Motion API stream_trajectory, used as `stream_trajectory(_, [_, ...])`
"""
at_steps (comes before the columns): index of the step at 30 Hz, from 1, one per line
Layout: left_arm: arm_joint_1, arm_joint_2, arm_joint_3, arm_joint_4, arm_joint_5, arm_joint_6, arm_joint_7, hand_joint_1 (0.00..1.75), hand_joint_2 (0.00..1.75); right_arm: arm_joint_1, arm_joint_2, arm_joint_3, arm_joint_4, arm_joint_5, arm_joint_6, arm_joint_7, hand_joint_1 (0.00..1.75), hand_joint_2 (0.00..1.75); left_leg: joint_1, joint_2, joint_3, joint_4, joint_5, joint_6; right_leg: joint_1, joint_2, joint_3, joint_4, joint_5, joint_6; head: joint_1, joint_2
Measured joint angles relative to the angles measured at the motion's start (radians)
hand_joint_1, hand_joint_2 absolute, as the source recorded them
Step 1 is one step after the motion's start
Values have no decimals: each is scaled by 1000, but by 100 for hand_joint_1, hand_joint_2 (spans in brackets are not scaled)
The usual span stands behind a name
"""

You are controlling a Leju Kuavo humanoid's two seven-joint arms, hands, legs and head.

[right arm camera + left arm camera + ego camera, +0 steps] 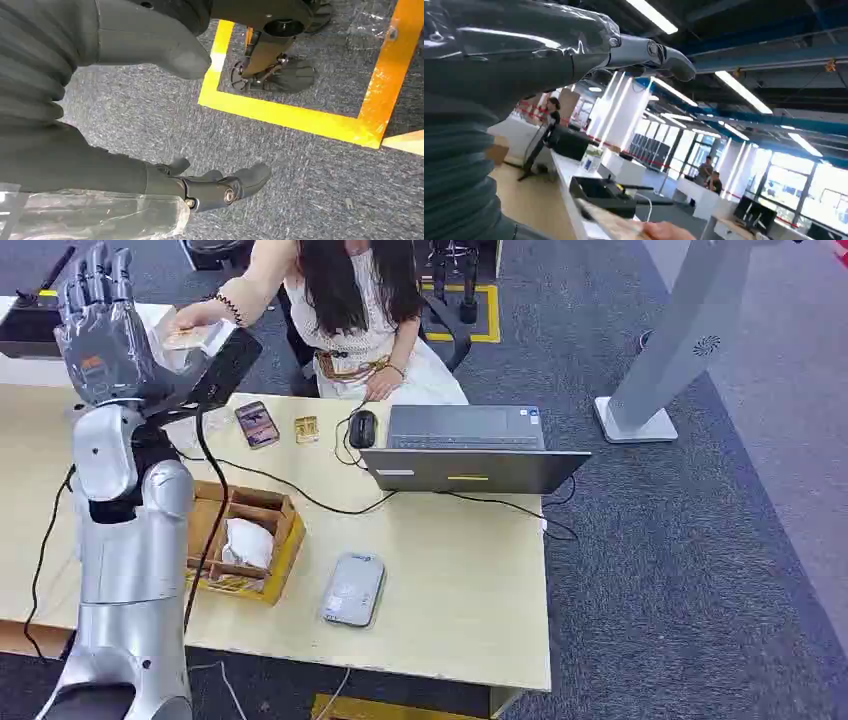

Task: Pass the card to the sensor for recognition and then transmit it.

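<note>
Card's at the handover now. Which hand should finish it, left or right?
Left. The left hand is raised over the table's far left corner, right beside the card that the person's hand is holding out. The right hand hangs empty over the grey carpet, away from the table.

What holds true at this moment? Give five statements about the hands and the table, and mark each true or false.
1. The left hand hangs beside the table. False: it is raised, fingers pointing up.
2. A person's hand touches the card. True.
3. The right hand holds the card. False: it holds nothing, over grey carpet.
4. A black mouse lies beside the open laptop. True.
5. The cardboard box is empty. False: a white crumpled thing lies in it.
</note>
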Motion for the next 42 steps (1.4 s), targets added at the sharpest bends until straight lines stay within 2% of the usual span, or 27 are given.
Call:
stream_trajectory(5, [-25,11,-59,34,-40,23,33,0,175,0,1,-10,3,4,0,7,0,175,0,0,0,0,0,0,0,0,0,0,0,0,0,0])
stream_trajectory(14, [-27,14,-87,55,-40,23,34,0,175,0,2,-20,5,5,0,16,0,175,0,0,0,0,0,0,0,0,0,0,0,0,0,0])
stream_trajectory(15, [-27,15,-89,55,-40,23,34,175,175,0,2,-20,5,5,0,16,0,175,0,0,0,0,0,0,0,0,0,0,0,0,0,0])
stream_trajectory(28, [-39,15,-104,86,-40,21,16,175,175,0,2,-23,6,7,1,16,0,175,0,0,0,0,0,0,0,0,0,0,0,0,0,0])
stream_trajectory(42, [-46,-9,-107,109,-40,19,3,175,175,1,2,-29,6,7,12,14,0,175,0,0,0,0,0,0,0,0,0,0,0,0,0,0])
